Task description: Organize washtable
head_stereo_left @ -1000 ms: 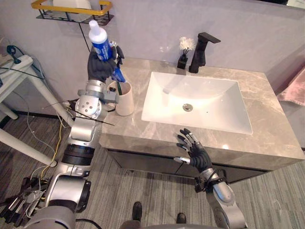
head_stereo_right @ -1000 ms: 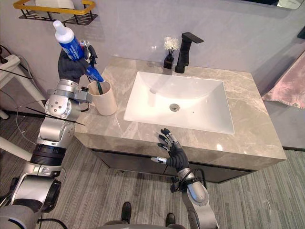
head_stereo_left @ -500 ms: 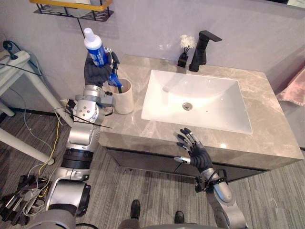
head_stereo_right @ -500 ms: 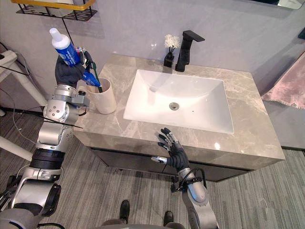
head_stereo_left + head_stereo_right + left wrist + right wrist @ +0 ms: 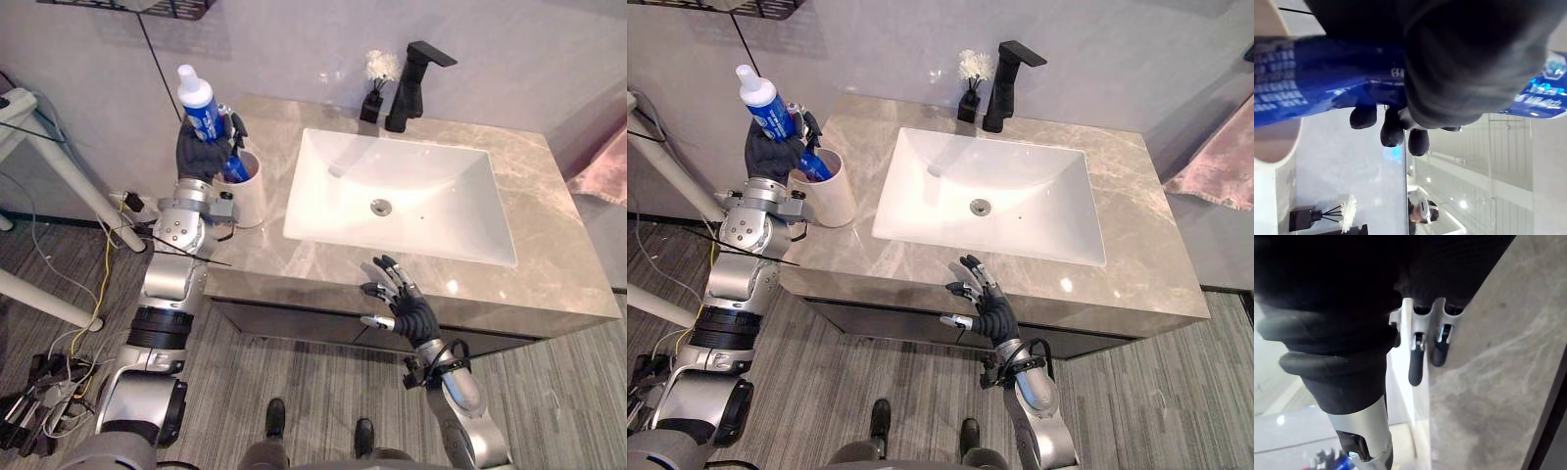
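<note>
Left of the sink (image 5: 431,181), the left hand (image 5: 201,152) is curled round the blue toothpaste tube (image 5: 204,110), its lower end already inside the beige cup (image 5: 251,198), so only release seems left; the right hand (image 5: 409,315) hovers spread-fingered in front of the sink.

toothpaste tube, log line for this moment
left hand: shut on toothpaste tube | tube: lower end in cup | right hand: open, over counter front edge

I see a polished grey-brown marble-look countertop (image 5: 537,196), a glossy white ceramic basin (image 5: 431,186), a matt black metal tap (image 5: 405,88) and a shiny blue-and-white plastic toothpaste tube (image 5: 203,113).
</note>
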`<state>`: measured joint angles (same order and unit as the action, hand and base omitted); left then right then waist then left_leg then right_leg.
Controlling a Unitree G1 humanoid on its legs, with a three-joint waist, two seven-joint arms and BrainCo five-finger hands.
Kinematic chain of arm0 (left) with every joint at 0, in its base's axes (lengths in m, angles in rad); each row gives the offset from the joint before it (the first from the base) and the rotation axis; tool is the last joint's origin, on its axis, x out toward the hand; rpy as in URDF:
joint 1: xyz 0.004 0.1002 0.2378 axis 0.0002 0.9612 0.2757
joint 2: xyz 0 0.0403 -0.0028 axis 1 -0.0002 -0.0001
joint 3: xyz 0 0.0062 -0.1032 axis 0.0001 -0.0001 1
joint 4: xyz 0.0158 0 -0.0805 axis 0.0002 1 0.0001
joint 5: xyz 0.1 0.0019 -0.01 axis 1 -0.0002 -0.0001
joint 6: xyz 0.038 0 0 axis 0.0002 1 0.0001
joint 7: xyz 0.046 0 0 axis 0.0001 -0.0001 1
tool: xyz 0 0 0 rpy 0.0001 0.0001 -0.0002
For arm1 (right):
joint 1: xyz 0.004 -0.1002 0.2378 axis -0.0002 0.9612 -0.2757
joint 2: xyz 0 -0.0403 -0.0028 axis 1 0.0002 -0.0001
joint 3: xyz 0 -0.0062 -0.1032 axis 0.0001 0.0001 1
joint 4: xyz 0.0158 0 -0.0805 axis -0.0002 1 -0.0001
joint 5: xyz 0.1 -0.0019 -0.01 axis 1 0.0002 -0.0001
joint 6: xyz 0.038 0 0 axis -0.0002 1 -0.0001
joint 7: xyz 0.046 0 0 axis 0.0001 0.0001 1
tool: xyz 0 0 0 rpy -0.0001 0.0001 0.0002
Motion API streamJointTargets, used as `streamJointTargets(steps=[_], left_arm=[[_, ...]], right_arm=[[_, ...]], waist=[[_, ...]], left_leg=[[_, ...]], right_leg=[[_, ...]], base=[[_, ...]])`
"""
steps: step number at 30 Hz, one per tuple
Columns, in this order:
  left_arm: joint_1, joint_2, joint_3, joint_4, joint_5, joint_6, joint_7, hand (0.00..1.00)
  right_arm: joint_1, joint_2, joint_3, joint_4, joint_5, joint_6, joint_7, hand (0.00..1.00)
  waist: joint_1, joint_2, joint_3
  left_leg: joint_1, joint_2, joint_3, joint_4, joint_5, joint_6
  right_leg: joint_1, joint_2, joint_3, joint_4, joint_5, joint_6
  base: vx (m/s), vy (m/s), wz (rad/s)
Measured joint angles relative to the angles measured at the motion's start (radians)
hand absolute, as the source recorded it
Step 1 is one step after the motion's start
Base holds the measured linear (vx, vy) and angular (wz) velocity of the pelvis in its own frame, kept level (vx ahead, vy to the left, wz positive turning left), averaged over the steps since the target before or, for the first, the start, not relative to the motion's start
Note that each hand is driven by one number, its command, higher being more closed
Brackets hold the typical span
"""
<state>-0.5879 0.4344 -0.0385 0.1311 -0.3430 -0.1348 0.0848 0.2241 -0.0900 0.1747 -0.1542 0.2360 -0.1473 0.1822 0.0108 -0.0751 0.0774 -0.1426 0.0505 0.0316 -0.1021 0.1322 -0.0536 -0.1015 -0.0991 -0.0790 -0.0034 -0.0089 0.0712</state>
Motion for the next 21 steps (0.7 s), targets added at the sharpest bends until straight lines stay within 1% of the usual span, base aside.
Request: streamJointTargets(steps=[4,5,15,21], left_arm=[[0.0,-0.001,0.0,0.0,0.0,0.0,-0.011,1.0],[0.0,-0.001,0.0,0.001,0.0,0.0,-0.016,0.0],[-0.004,-0.001,0.002,0.038,0.001,0.005,-0.016,0.0],[-0.052,0.0,0.004,0.038,0.001,0.005,-0.016,0.0]], right_arm=[[0.023,-0.007,0.0,0.0,0.0,0.006,0.0,0.0],[0.023,-0.008,0.0,0.0,0.0,0.006,0.001,0.0],[0.018,-0.008,0.001,0.0,0.0,0.003,0.009,0.0],[0.019,-0.009,0.001,0.001,0.0,0.003,0.018,0.0]], waist=[[-0.001,0.001,0.001],[-0.001,0.001,0.001],[0.001,0.001,0.009],[0.0,0.001,0.009]], left_leg=[[-0.006,0.002,0.003,0.0,0.0,0.0],[-0.006,0.002,0.003,0.0,0.0,0.0],[-0.006,0.002,0.013,0.004,0.0,0.0],[-0.004,0.002,0.013,0.005,0.0,0.0]], right_leg=[[-0.008,0.002,0.004,0.0,0.001,-0.001],[-0.008,0.002,0.004,-0.001,0.002,-0.001],[-0.013,0.002,0.015,-0.002,0.005,-0.001],[-0.011,0.002,0.016,-0.003,0.007,0.0]], base=[[0.0,-0.002,-0.01],[0.0,0.0,0.0],[0.0,0.001,-0.02],[0.0,0.0,-0.01]])
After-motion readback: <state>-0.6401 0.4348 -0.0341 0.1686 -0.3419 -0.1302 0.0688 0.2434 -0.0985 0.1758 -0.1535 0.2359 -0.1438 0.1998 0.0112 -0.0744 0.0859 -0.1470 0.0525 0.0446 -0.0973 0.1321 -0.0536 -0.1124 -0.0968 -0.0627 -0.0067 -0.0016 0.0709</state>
